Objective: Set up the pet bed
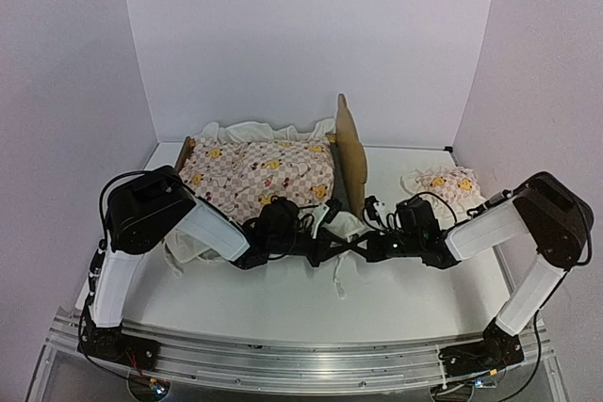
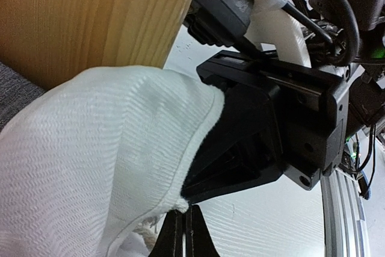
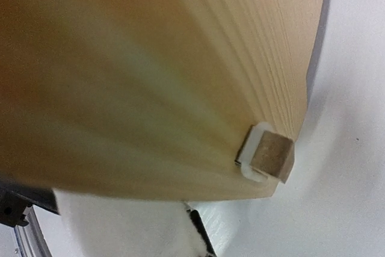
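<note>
Starting from the near edge at 6 o'clock, we see the aluminium rail (image 1: 283,360), with the left arm (image 1: 203,223) rising from about 7 o'clock and the right arm (image 1: 480,233) from about 5 o'clock. Both reach inward and meet low over the middle of the white table (image 1: 283,303)

The left gripper (image 2: 183,233) has its two fingers pressed flat together with no gap between them. The hem of the white ruffle (image 2: 108,161) runs right down to their tips and touches them, but we cannot tell whether a fold is actually nipped. At 3 o'clock in that wrist view, the black body of the other gripper sits just beyond the cloth

Of the right gripper (image 3: 198,233) its own camera shows only a dark sliver, lying against white cloth below the wood. We read it as fully closed, and it holds the edge of the white ruffle

Just behind the two wrists stands the pet bed (image 1: 350,171), at roughly 11 to 12 o'clock on the table. Its long side faces us and its headboard (image 3: 150,76) stands upright at the 3 o'clock end. A small wooden block (image 3: 274,157) in a white fitting sticks out near the headboard's lower edge. A strip of grey fabric base (image 2: 15,88) shows beside the ruffle

The pink checked duck quilt (image 1: 259,171) lies spread over the bed, with its ruffle spilling over the near side at both ends. The matching pillow (image 1: 441,182) lies on the table at 2 o'clock, well apart from the bed
</note>
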Robot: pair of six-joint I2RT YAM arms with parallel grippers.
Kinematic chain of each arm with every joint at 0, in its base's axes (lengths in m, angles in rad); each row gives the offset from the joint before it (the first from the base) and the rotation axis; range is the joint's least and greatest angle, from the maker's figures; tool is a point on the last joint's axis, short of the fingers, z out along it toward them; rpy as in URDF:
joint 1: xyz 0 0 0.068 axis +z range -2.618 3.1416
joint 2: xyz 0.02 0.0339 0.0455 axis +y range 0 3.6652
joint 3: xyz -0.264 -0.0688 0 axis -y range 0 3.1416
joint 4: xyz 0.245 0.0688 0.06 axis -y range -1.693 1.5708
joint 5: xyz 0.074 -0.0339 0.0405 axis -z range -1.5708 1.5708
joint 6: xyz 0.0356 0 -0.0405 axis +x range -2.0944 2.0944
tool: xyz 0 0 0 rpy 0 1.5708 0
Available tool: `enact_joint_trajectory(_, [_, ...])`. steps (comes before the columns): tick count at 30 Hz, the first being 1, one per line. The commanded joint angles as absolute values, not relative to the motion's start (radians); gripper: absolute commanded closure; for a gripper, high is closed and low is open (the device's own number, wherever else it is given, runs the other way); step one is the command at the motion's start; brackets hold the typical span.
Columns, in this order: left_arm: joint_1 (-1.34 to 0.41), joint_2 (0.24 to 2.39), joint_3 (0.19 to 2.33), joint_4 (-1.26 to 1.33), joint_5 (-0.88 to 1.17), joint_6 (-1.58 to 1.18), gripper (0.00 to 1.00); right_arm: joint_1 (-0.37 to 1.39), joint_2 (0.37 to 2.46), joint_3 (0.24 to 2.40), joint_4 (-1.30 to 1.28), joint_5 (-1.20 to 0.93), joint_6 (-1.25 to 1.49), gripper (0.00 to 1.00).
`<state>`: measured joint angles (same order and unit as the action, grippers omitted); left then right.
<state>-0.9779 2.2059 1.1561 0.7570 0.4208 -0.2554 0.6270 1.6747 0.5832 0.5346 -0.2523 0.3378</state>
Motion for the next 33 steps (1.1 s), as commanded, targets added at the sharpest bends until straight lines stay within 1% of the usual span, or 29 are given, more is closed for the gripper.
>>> enact_joint_trajectory(1, [-0.963, 2.151, 1.158, 0.768, 0.501, -0.295, 1.00, 0.637, 1.738, 0.645, 0.614, -0.379, 0.326, 1.00])
enact_joint_trajectory(5, [-0.957, 2.134, 1.147, 0.774, 0.492, -0.278, 0.98, 0.639, 1.733, 0.606, 0.633, -0.374, 0.316, 1.00])
enact_joint_trajectory(7, [-0.953, 2.128, 1.140, 0.766, 0.519, -0.255, 0.96, 0.641, 1.734, 0.587, 0.667, -0.388, 0.308, 1.00])
enact_joint_trajectory(9, [-0.947, 2.122, 1.138, 0.738, 0.552, -0.240, 0.90, 0.645, 1.751, 0.585, 0.716, -0.395, 0.308, 1.00])
enact_joint_trajectory(12, [-0.929, 2.087, 1.138, 0.617, 0.598, -0.170, 0.79, 0.646, 1.782, 0.602, 0.731, -0.371, 0.323, 1.00])
enact_joint_trajectory(15, [-0.919, 2.022, 1.112, 0.518, 0.625, -0.076, 0.66, 0.648, 1.805, 0.614, 0.749, -0.350, 0.343, 1.00])
enact_joint_trajectory(17, [-0.915, 1.986, 1.076, 0.481, 0.636, -0.023, 0.59, 0.651, 1.817, 0.625, 0.754, -0.342, 0.347, 1.00])
enact_joint_trajectory(19, [-0.912, 1.958, 1.048, 0.467, 0.640, 0.028, 0.56, 0.655, 1.826, 0.634, 0.753, -0.336, 0.347, 1.00])
enact_joint_trajectory(22, [-0.903, 1.931, 1.025, 0.443, 0.630, 0.089, 0.54, 0.662, 1.833, 0.641, 0.753, -0.331, 0.348, 1.00])
enact_joint_trajectory(23, [-0.899, 1.928, 1.019, 0.437, 0.614, 0.107, 0.55, 0.666, 1.829, 0.640, 0.753, -0.327, 0.347, 1.00])
enact_joint_trajectory(24, [-0.896, 1.929, 1.013, 0.436, 0.590, 0.126, 0.57, 0.672, 1.825, 0.638, 0.753, -0.319, 0.344, 1.00])
enact_joint_trajectory(25, [-0.895, 1.935, 1.006, 0.445, 0.554, 0.150, 0.62, 0.678, 1.821, 0.636, 0.753, -0.309, 0.341, 1.00])
enact_joint_trajectory(28, [-0.894, 1.987, 1.018, 0.506, 0.412, 0.214, 0.81, 0.693, 1.818, 0.634, 0.752, -0.272, 0.338, 1.00])
enact_joint_trajectory(30, [-0.894, 2.027, 1.034, 0.572, 0.337, 0.276, 0.87, 0.701, 1.818, 0.634, 0.752, -0.249, 0.339, 1.00])
enact_joint_trajectory(33, [-0.887, 2.080, 1.079, 0.605, 0.279, 0.347, 0.92, 0.711, 1.817, 0.638, 0.752, -0.218, 0.344, 1.00])
